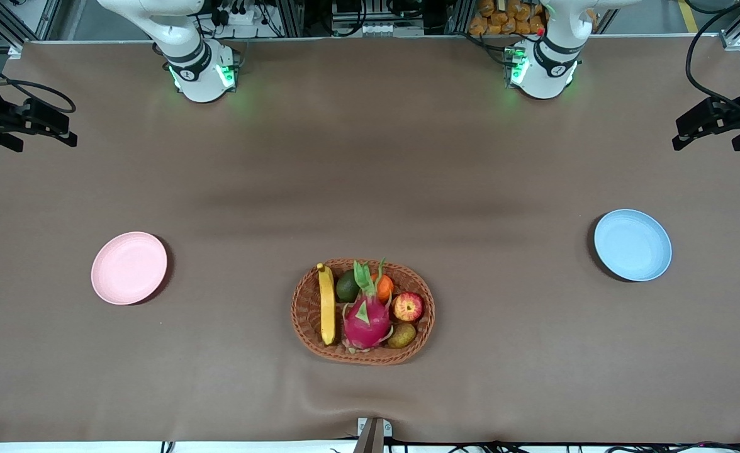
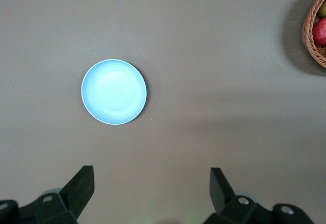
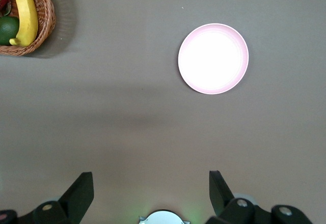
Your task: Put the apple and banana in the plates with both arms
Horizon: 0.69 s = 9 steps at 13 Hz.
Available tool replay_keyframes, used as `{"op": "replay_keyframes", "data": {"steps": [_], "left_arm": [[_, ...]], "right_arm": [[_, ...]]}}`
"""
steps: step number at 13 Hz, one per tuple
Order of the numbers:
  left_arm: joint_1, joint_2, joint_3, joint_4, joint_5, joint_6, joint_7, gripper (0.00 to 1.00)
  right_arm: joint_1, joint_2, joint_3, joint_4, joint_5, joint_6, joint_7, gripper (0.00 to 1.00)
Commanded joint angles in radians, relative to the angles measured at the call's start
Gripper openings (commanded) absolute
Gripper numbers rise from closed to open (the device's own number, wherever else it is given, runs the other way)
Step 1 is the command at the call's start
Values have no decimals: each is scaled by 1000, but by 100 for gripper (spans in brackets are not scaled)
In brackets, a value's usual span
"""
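In the left wrist view the picture's edge cuts the basket, leaving only part of its rim, part of the apple and a sliver of a greenish fruit beside it. In the right wrist view the basket is likewise cropped, and in it the banana loses one tip at the edge.

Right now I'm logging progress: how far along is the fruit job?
Nothing done: the apple and banana lie in the basket. Nothing in hand: left tool and right tool hang open, high above the table. Pink plate and blue plate await fruit.
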State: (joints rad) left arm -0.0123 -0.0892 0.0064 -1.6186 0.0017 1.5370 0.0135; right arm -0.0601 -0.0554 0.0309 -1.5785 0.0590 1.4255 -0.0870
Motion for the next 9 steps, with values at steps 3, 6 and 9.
{"op": "replay_keyframes", "data": {"steps": [3, 6, 9], "left_arm": [[3, 26, -5, 28, 8, -20, 2, 100], [2, 49, -5, 29, 6, -20, 0, 100], [-5, 126, -6, 74, 6, -20, -3, 100]], "right_arm": [[3, -15, 0, -11, -13, 0, -2, 100], [2, -15, 0, -11, -14, 1, -2, 100], [2, -12, 0, -12, -14, 1, -2, 100]]}}
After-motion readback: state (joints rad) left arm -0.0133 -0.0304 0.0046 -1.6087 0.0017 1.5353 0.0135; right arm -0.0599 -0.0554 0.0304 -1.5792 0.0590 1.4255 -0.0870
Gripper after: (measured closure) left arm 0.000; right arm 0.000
